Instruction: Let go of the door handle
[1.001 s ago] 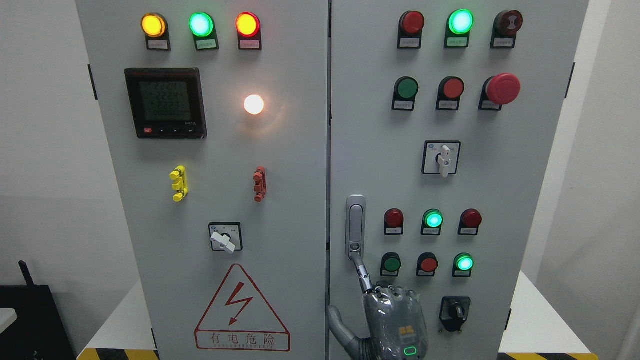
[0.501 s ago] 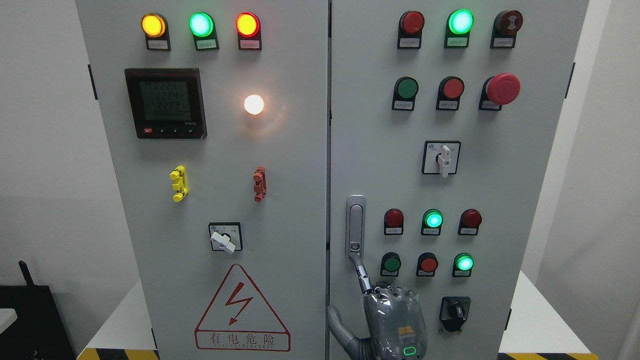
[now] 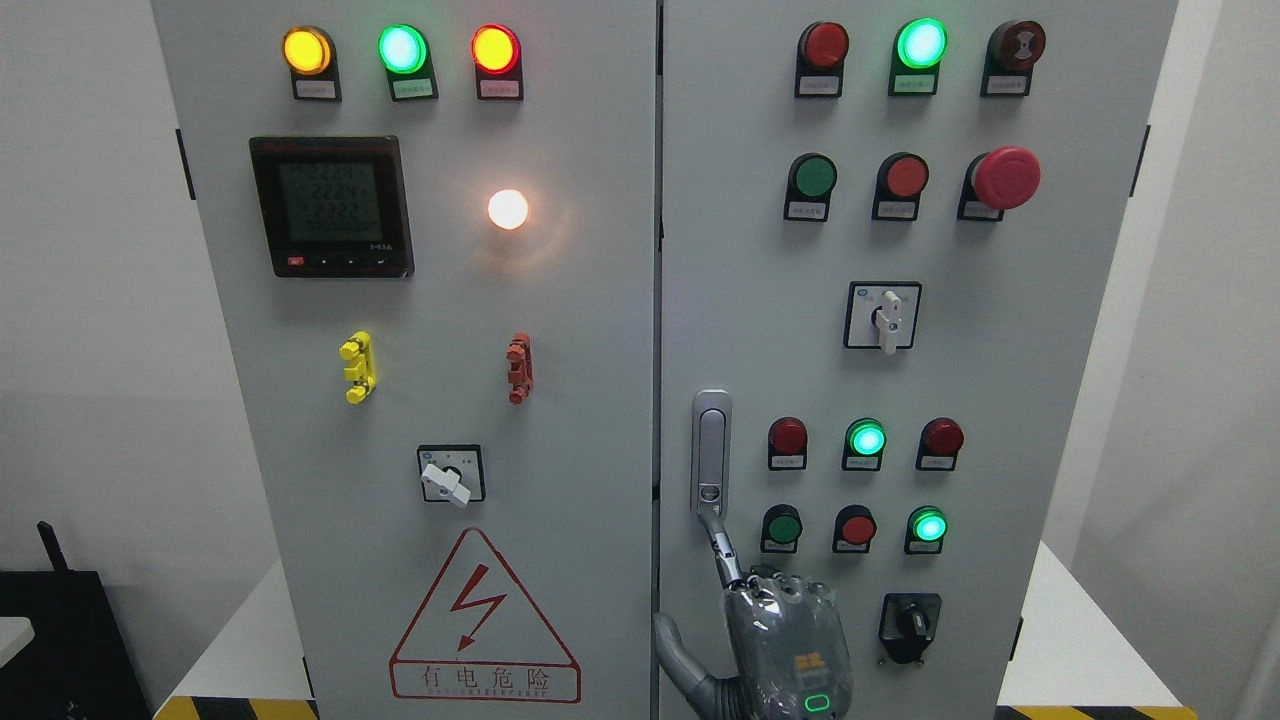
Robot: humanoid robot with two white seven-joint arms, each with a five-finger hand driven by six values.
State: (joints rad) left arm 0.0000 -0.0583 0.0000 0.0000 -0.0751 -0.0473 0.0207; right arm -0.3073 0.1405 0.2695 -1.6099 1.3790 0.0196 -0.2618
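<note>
The silver door handle (image 3: 711, 450) stands upright on the left edge of the cabinet's right door (image 3: 740, 300), flush with the panel. My right hand (image 3: 785, 640) rises from the bottom edge just below it, its back towards the camera. The index finger (image 3: 722, 548) stretches up and its tip meets the handle's lower end. The other fingers are curled in at the knuckles and the thumb (image 3: 675, 650) sticks out to the left. The hand grasps nothing. The left hand is out of view.
Around the hand sit pushbuttons and lamps (image 3: 783, 527), and a black rotary switch (image 3: 909, 625) to its right. The left door (image 3: 450, 350) carries a meter (image 3: 331, 206), a selector switch and a red warning triangle (image 3: 483, 620). White table edges flank the cabinet.
My right hand has sunk very slightly towards the bottom edge, and the index fingertip stays at the handle's lower end. Nothing else has moved.
</note>
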